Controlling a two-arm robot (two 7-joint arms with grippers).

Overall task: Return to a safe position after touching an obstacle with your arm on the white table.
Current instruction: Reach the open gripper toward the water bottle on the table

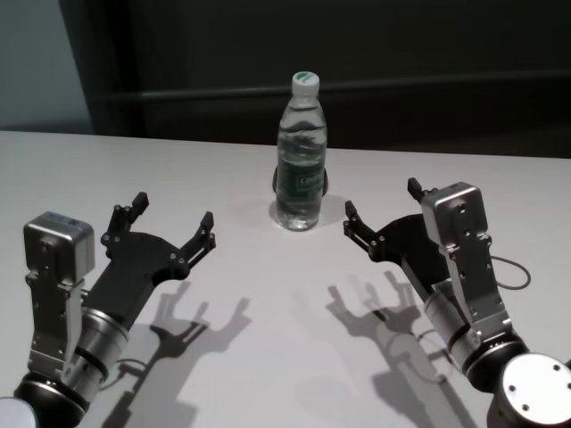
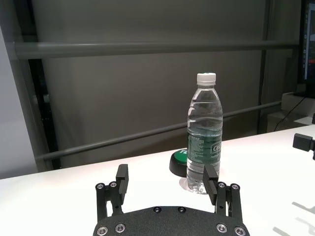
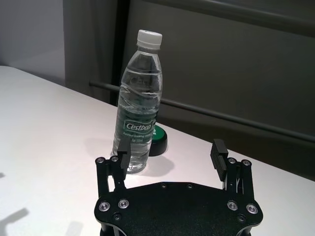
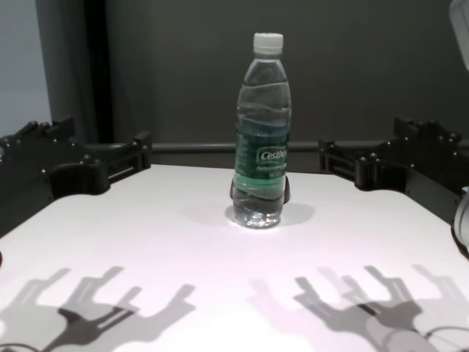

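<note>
The obstacle, a clear water bottle (image 1: pixel 301 152) with a white cap and a dark green label, stands upright on the white table (image 1: pixel 268 348) near its far middle. My left gripper (image 1: pixel 173 212) hovers open to the bottle's left, apart from it, with nothing between its fingers. My right gripper (image 1: pixel 383 198) is open on the bottle's right, also clear of it. The left wrist view has the bottle (image 2: pixel 204 132) beyond the open gripper (image 2: pixel 166 174). The right wrist view shows the bottle (image 3: pixel 139 108) beyond the open gripper (image 3: pixel 170 151). In the chest view the bottle (image 4: pixel 261 139) stands between both grippers.
A low black puck with a green top (image 2: pixel 178 160) sits just behind the bottle, also seen in the right wrist view (image 3: pixel 158 140). A dark wall with a horizontal rail (image 4: pixel 190 147) runs behind the table's far edge. A cable (image 1: pixel 513 272) loops beside my right arm.
</note>
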